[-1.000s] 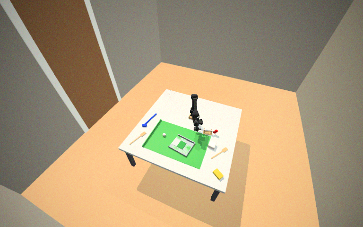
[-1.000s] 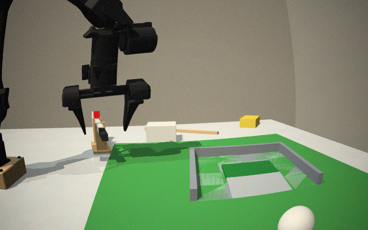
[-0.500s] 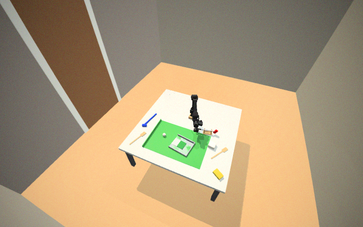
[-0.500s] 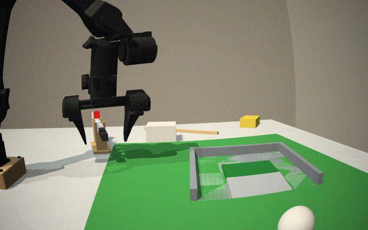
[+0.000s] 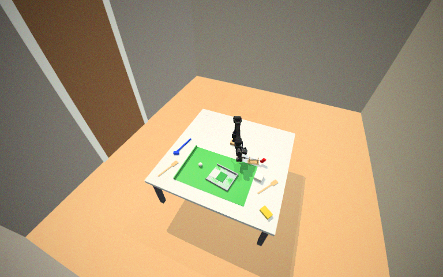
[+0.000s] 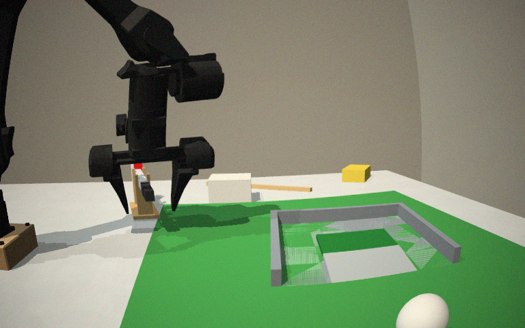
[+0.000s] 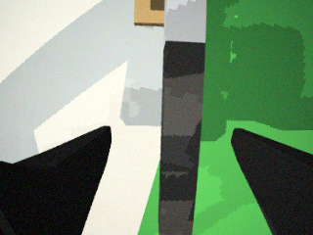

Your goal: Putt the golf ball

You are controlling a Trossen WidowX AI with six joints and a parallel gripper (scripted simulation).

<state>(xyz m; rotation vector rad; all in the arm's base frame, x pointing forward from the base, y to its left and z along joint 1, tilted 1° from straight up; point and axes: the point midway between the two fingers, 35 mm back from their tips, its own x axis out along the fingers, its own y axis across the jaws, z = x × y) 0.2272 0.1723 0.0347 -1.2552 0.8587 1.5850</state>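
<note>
The red putter (image 5: 263,160) (image 6: 146,191) (image 7: 182,113) rests on a wooden stand (image 6: 145,215) (image 7: 148,17), its red head at the far end and its black grip toward the exterior camera. My gripper (image 6: 150,211) (image 7: 172,135) is open, pointing down, with one finger on each side of the black grip and a gap on both sides. The white golf ball (image 5: 200,164) (image 6: 424,311) lies on the green mat (image 5: 195,186) (image 6: 217,301). The raised green (image 5: 221,176) (image 6: 354,239) is a darker square with a pale ramp (image 6: 369,262) in front.
Grey walls (image 6: 338,213) border the raised green. A white block (image 5: 258,176) (image 6: 230,188) stands near the stand. A yellow block (image 5: 266,212) (image 6: 354,174), a blue putter (image 5: 183,145) and two wooden spatulas (image 5: 168,169) (image 5: 267,186) lie around the mat. A green rail (image 5: 185,162) edges it.
</note>
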